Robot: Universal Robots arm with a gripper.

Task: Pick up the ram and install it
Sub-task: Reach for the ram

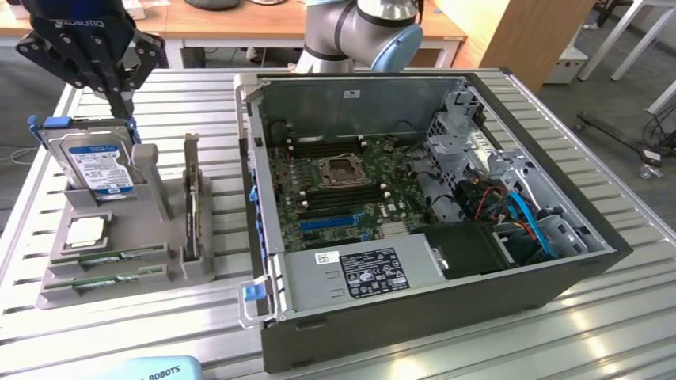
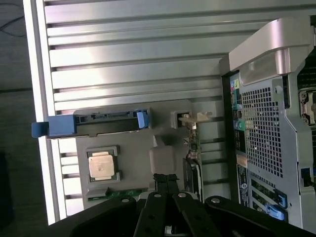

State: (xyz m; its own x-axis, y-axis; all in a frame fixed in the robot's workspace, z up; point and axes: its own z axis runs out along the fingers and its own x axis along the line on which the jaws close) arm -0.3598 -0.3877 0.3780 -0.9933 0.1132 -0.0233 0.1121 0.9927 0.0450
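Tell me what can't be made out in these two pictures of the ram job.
1. Ram sticks: wrist view, the gripper covers all but a green sliver.
2. Motherboard slots: exterior view, too small to tell where their notches are.
3. Arm: exterior view, cut off by the top edge.
4. Hard drive label: exterior view, print too small to read.

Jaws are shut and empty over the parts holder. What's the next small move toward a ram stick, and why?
Probably carry the gripper along the grey holder to its other end, opening the jaws: it hangs near the hard drive, shut on nothing, while the two ram sticks stand on edge beyond the processor chip.
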